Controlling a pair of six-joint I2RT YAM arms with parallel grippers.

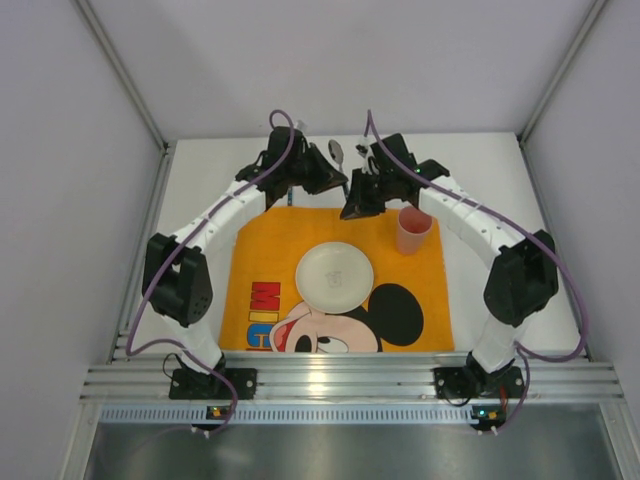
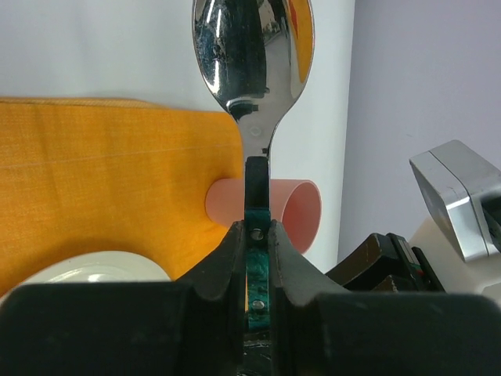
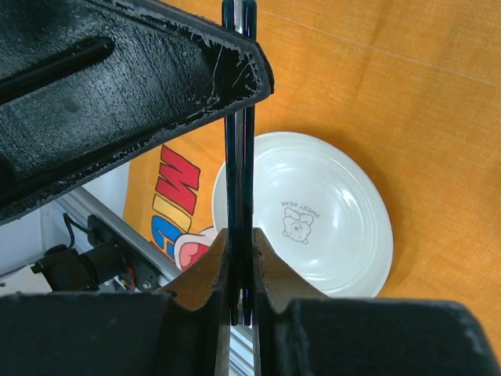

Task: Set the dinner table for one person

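Note:
A metal spoon (image 1: pixel 336 150) with a dark green-blue handle is held in the air over the far edge of the orange Mickey Mouse placemat (image 1: pixel 260 250). My left gripper (image 1: pixel 328 180) is shut on the handle just below the bowl (image 2: pixel 254 55). My right gripper (image 1: pixel 358 205) is shut on a thin dark handle seen edge-on (image 3: pixel 239 157); it runs up past the left gripper and looks like the same spoon. A white plate (image 1: pixel 334 276) lies mid-placemat. A pink cup (image 1: pixel 413 230) stands at its far right corner. The white dinner table (image 1: pixel 480 160) lies underneath.
White walls close in the table on the left, right and far sides. A metal rail (image 1: pixel 350 380) with both arm bases runs along the near edge. The left gripper's black body (image 3: pixel 117 102) fills the upper left of the right wrist view.

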